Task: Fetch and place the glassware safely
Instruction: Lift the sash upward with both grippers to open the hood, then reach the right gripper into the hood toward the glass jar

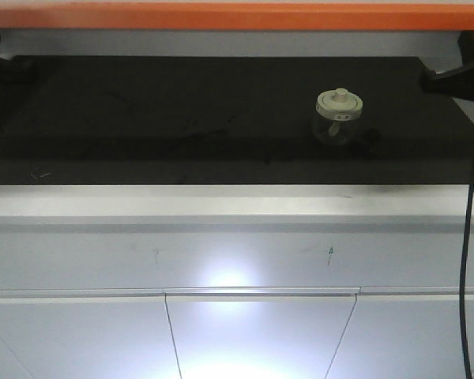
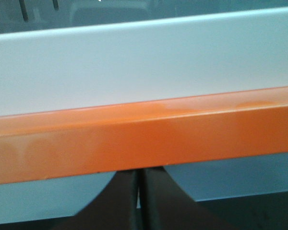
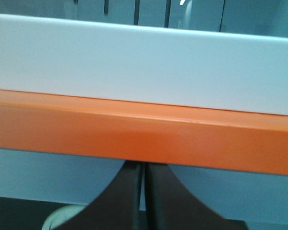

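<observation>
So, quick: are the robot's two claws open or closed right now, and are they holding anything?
Left gripper: closed, holding nothing.
Right gripper: closed, holding nothing.

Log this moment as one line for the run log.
stage: both grippers at orange-edged rack | glass jar: upright on black shelf, cream lid on, untouched | left gripper: shut, empty | right gripper: shut, empty

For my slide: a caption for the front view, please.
Lidded glass jar stands upright on black shelf below orange beam.
</observation>
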`<state>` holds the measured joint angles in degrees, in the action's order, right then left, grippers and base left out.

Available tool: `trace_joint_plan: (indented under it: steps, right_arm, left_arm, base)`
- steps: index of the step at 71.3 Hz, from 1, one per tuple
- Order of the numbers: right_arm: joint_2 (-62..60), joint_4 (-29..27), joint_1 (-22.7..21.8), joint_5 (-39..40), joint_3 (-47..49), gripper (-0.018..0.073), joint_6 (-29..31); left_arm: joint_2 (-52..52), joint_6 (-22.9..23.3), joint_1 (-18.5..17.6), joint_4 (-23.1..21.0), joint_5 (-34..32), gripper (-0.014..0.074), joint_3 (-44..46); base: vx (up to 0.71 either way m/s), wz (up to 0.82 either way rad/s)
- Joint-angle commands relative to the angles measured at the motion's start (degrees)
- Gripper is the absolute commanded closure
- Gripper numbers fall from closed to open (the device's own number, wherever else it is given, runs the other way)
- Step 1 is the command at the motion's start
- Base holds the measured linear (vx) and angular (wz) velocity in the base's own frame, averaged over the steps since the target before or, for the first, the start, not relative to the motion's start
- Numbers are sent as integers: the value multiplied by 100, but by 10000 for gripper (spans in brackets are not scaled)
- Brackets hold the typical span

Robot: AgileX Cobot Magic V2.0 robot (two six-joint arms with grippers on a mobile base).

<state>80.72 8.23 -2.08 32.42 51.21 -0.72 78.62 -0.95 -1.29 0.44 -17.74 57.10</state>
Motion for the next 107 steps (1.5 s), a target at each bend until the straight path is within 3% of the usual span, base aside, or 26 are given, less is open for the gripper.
trace_joint_plan:
  steps: [1, 16, 43, 65, 75, 92, 107]
  right_arm:
    - [-314, -3, -36, 215, 381, 560, -3]
    - [-499, -3, -36, -298, 715, 560, -3]
    - [-788, -3, -36, -512, 699, 560, -41]
    - [-1333, -3, -36, -1386, 649, 560, -472]
    - [-1629, -3, -36, -1113, 143, 560, -472]
    - [-2052, -3, -36, -823, -910, 560, -479]
    - [-2158, -3, -36, -859, -1195, 560, -626]
  left_arm:
    - [-412, 9, -20, -44, -822, 603, 605]
    - [-487, 9, -20, -44, -537, 603, 1039]
    - [-633, 9, -20, -44, 148, 603, 1093]
    - [-1339, -4, -20, 64, 1429, 603, 1053]
    - [-1879, -14, -20, 294, 1444, 603, 477]
    - [-3033, -14, -20, 290, 1125, 603, -1149]
    - [-4082, -15, -20, 290, 983, 603, -2707]
  base:
    - [0, 0]
    - [0, 0]
    - [0, 0]
    - [0, 0]
    - [0, 0]
    - [0, 0]
    - [0, 0]
